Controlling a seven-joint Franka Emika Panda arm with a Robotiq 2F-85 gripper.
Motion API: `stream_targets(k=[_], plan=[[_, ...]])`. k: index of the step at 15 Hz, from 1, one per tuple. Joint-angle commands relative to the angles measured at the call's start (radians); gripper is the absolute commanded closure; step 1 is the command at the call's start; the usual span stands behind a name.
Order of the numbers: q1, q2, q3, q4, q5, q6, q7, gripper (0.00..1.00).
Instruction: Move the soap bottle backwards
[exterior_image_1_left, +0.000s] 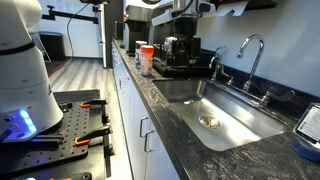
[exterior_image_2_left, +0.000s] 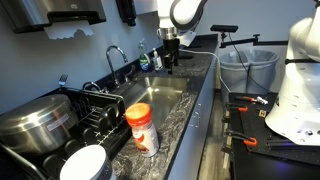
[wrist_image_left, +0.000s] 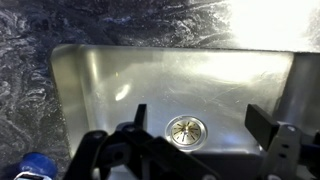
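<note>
Black two-finger gripper (wrist_image_left: 197, 114) released and empty in the wrist view: fingers (wrist_image_left: 138, 116) spread wide, nothing between them, only the round metal drain (wrist_image_left: 186, 128) of the rectangular stainless-steel sink (wrist_image_left: 95, 85) seen through the gap. Dark speckled stone countertop (wrist_image_left: 60, 20) along the basin's far and left sides. Blue object (wrist_image_left: 35, 166) cut off at the lower left corner, too little of it showing to name.

In an exterior view, the same gripper (exterior_image_2_left: 168, 58) hanging from the white robot arm (exterior_image_2_left: 185, 14) above the far end of the sink, apart from everything on the counter. Small clear plastic soap bottle (exterior_image_2_left: 144, 62) with a pump head, upright on the countertop past the sink's far end, just beside a green-labelled bottle. Near the gripper but not touching it; too small for the label to be read.

Orange-and-white cylindrical container (exterior_image_2_left: 143, 127) with an orange lid upright on the countertop at the sink's near end, well apart from the soap bottle. Next to it a black wire dish rack (exterior_image_2_left: 95, 110), with a large steel pot (exterior_image_2_left: 35, 122) and a white-lidded canister (exterior_image_2_left: 88, 165) close by.
</note>
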Motion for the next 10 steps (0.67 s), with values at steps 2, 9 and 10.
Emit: stream_targets(k=[2,9,10], plan=[[0.000,-0.069,0.013,-0.014,0.023,-0.109,-0.026,0.00],[-0.005,-0.057,0.022,0.001,0.007,-0.132,-0.010,0.00],[-0.006,-0.056,0.022,0.001,0.007,-0.132,-0.010,0.00]])
